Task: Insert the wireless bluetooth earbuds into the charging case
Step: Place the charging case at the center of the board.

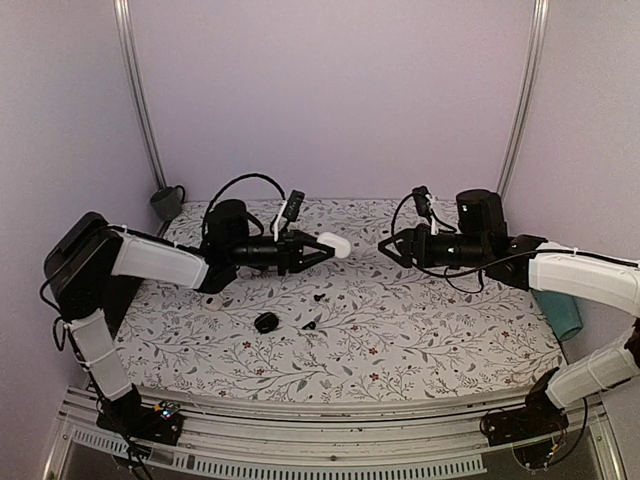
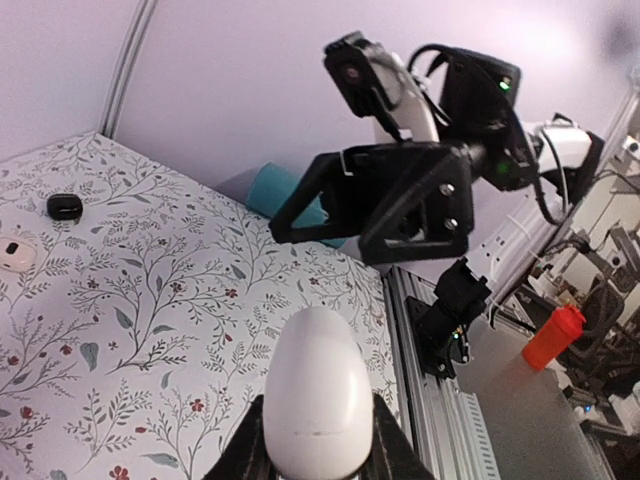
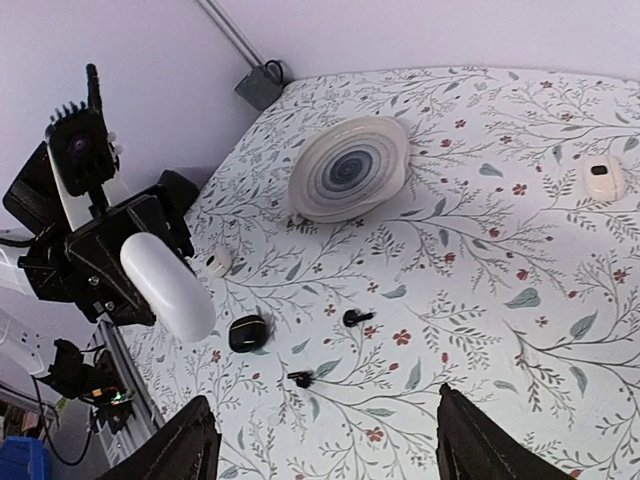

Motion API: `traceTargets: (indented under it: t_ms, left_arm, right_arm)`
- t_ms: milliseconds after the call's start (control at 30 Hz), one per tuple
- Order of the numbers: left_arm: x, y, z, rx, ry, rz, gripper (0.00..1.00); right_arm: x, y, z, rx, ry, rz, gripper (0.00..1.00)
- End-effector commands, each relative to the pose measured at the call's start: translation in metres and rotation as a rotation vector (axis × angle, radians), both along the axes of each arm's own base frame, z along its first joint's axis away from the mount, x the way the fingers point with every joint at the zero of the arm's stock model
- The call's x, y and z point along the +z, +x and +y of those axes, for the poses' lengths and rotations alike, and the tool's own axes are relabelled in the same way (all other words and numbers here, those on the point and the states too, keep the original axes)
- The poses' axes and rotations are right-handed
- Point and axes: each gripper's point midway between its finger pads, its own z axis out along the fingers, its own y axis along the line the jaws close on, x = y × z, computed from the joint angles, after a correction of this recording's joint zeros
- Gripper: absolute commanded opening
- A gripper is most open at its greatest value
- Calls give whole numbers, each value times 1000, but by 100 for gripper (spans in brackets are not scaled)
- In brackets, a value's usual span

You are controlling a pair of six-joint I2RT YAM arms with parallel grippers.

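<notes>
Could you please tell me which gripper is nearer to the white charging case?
Left. The left gripper is shut on the white charging case, holding it in the air; the right gripper is open and faces it across a gap, not touching.

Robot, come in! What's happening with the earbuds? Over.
Left gripper shut on white case, airborne. Right gripper open, empty. Earbuds on table. Gap between grippers clear.

Left arm (image 1: 160, 262), right arm (image 1: 470, 245): white sleeves (image 1: 585, 277) are fitted over black joints (image 1: 80, 265). Black cables (image 1: 232, 185) are looped at the wrists; screws (image 2: 447, 188) are set in the right gripper (image 2: 320, 238).
</notes>
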Motion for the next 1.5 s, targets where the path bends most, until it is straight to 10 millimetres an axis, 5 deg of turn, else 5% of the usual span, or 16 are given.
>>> traceTargets:
  t_ms: [0, 300, 633, 1100, 1467]
  left_arm:
    - [-36, 37, -33, 61, 73, 253, 0]
    - [-133, 98, -78, 187, 247, 541, 0]
    - [-193, 140, -98, 265, 349, 633, 7]
    - [-221, 243, -80, 500, 284, 676, 12]
    - [-200, 282, -65, 589, 237, 599, 48]
  right_arm:
    - [21, 22, -29, -187, 109, -56, 78]
    - [18, 28, -58, -305, 61, -92, 84]
    - [12, 27, -59, -289, 40, -88, 85]
    - [4, 26, -51, -252, 48, -57, 85]
    - [-1, 22, -47, -220, 47, -32, 86]
